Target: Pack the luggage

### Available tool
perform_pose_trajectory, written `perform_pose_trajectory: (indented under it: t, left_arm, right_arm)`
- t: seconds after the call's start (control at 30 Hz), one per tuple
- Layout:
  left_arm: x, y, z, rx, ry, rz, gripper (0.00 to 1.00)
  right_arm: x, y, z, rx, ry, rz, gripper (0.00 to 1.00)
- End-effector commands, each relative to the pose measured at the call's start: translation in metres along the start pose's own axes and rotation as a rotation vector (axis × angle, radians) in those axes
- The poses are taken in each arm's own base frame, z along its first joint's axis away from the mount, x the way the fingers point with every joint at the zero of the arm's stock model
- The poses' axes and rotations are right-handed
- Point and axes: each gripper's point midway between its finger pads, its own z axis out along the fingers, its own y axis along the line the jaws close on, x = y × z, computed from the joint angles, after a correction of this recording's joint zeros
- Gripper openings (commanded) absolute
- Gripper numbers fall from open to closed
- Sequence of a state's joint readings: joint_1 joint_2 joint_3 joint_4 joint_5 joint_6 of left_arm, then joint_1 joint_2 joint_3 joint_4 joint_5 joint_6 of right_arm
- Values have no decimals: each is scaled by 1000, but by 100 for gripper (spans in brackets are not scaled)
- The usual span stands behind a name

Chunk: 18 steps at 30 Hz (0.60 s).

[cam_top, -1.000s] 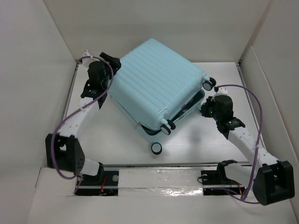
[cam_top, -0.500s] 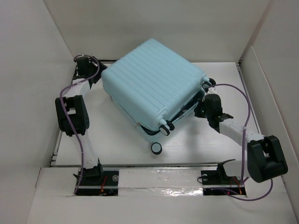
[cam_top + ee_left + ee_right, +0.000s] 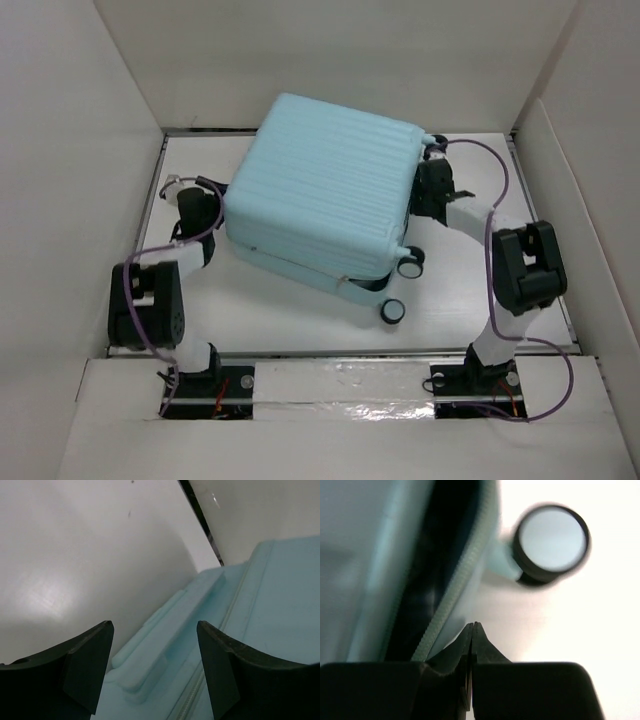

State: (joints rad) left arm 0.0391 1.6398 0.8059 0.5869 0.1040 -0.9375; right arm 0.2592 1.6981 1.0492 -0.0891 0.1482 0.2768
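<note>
Lying askew, luggage (image 3: 320, 190), table (image 3: 300, 320) showing in front

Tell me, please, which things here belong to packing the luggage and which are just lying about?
Job: luggage; left gripper, open; right gripper, shut.
Just there: table; side walls. I see no loose items.

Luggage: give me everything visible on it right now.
The luggage is a pale aqua hard-shell case with a ribbed lid, lying flat on the white table. Lid down but unzipped: a dark gap shows along the zipper. Black-and-white wheels at its near-right end. Open left gripper faces its side handle; shut right gripper sits by the seam; contact unclear.
</note>
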Motion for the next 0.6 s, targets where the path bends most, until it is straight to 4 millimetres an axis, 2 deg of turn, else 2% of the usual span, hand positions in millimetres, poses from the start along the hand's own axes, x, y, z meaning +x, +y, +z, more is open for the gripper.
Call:
perform_pose_trajectory:
  t: [0.0, 0.03, 0.07, 0.1, 0.13, 0.17, 0.2, 0.23, 0.27, 0.3, 0.33, 0.37, 0.43, 0.47, 0.57]
  left_arm:
    - [104, -45, -80, 217, 219, 143, 66]
    - [104, -37, -87, 190, 183, 176, 66]
    - [116, -35, -101, 200, 200, 202, 66]
    - [121, -22, -124, 204, 197, 218, 66]
    - [124, -15, -134, 205, 184, 243, 66]
    - [134, -13, -148, 226, 203, 263, 66]
    - [136, 5, -163, 195, 207, 272, 66]
    - [141, 9, -172, 200, 222, 279, 66]
    - [142, 15, -179, 201, 213, 283, 66]
    - [139, 18, -189, 204, 196, 283, 66]
    - [136, 22, -191, 208, 172, 277, 66]
    - [135, 28, -196, 199, 170, 271, 66]
    - [133, 26, -199, 211, 162, 260, 66]
    - [132, 24, -201, 218, 161, 253, 66]
    - [136, 19, -203, 234, 192, 249, 66]
  right_arm:
    - [-112, 138, -18, -444, -242, -99, 0]
    - [-115, 142, -15, -449, -216, -109, 0]
    - [-116, 154, -14, -469, -195, -125, 0]
    - [-141, 174, -27, -525, -240, -144, 0]
    - [-132, 177, -13, -527, -186, -156, 0]
    - [-136, 183, -13, -547, -181, -166, 6]
    - [-147, 190, -14, -563, -171, -176, 15]
    - [-151, 193, -14, -570, -162, -181, 27]
    - [-157, 198, -18, -588, -162, -192, 52]
    - [-166, 194, -19, -594, -164, -194, 61]
    - [-184, 192, -29, -593, -184, -188, 67]
    - [-194, 184, -30, -581, -196, -184, 76]
    - [-210, 174, -39, -583, -210, -168, 83]
    - [-228, 170, -52, -597, -247, -159, 87]
    - [-255, 149, -84, -645, -301, -143, 87]
